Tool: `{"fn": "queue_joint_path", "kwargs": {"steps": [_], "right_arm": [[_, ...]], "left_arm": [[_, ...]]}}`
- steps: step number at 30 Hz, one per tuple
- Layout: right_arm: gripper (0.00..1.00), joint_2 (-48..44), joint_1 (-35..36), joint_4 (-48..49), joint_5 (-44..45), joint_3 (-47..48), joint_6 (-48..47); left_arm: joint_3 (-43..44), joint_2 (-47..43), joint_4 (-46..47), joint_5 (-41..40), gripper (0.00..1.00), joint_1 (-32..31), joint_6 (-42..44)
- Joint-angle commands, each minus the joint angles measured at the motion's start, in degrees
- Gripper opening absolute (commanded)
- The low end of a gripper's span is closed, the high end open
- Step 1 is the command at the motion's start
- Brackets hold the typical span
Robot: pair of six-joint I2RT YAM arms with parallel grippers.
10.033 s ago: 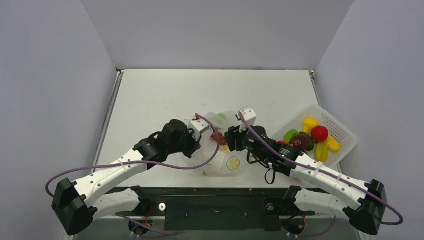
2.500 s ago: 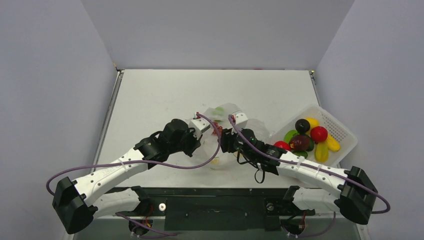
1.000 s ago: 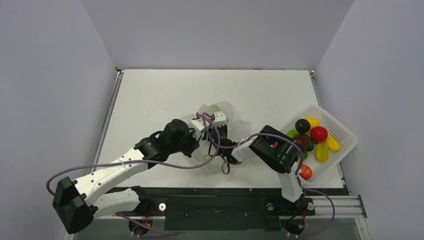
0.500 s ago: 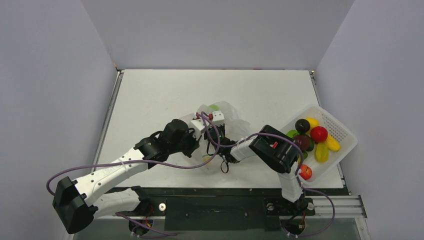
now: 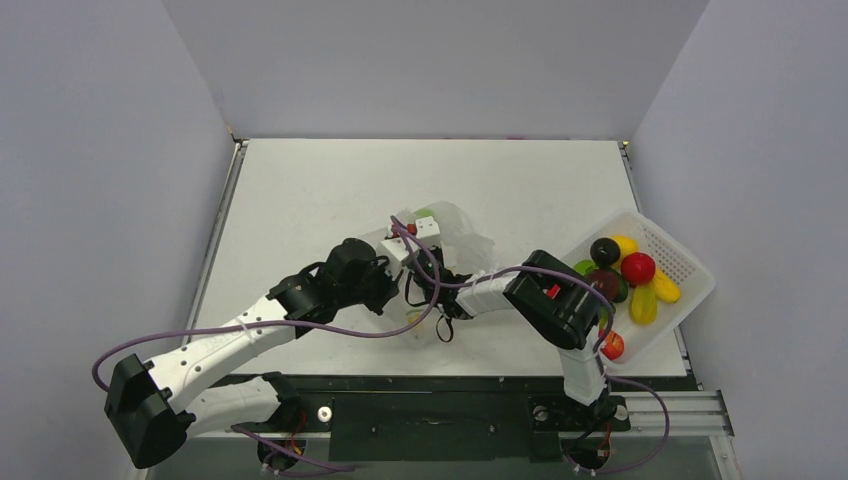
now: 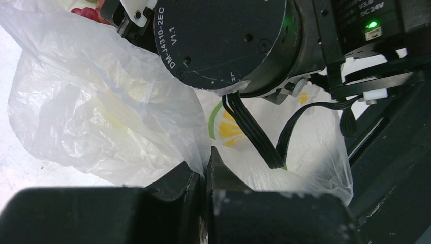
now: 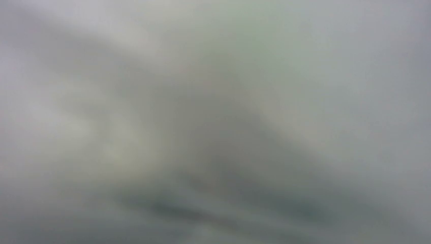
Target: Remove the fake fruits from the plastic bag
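The plastic bag (image 5: 462,240) lies crumpled mid-table, clear film with citrus prints. My left gripper (image 5: 392,288) is shut on a fold of its film, seen close in the left wrist view (image 6: 206,161). My right gripper (image 5: 428,288) is pushed into the bag; its fingers are hidden by the film. The right wrist view is only grey blur. A red fruit (image 5: 411,229) and a green one (image 5: 425,213) show through the bag at its far side. A red fruit (image 6: 85,11) also shows in the left wrist view.
A white perforated basket (image 5: 690,262) at the right holds several fruits, among them red (image 5: 639,267), dark (image 5: 603,250) and yellow (image 5: 644,303). One red fruit (image 5: 612,345) sits by its near corner. My right arm's folded elbow (image 5: 552,305) is beside the basket.
My right arm folded up at the elbow and its wrist moved left, deeper into the bag. The bag shifted left and back. My left gripper kept its hold.
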Motion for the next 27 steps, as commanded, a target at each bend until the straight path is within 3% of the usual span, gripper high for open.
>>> {"fn": "queue_joint_path", "kwargs": {"steps": [1, 10, 15, 19, 27], "right_arm": [[0.02, -4.9, 0.0, -5.6, -3.4, 0.5, -1.4], [0.0, -12.3, -5.8, -1.8, -25.4, -2.7, 7.4], [0.0, -15.4, -7.9, -2.8, -30.2, -4.6, 11.0], [0.0, -18.4, -8.1, -7.4, -32.5, -4.7, 12.3], [0.0, -23.4, -8.4, -33.4, -36.4, 3.9, 17.7]], "left_arm": [[2.4, -1.6, 3.2, 1.2, 0.0, -0.3, 0.7], [2.1, -2.4, 3.3, -0.6, 0.0, -0.3, 0.8], [2.1, -2.6, 3.4, -2.6, 0.0, -0.3, 0.8], [2.0, -3.1, 3.5, -6.1, 0.0, -0.3, 0.7], [1.7, -3.9, 3.4, -14.6, 0.0, 0.2, 0.1]]}}
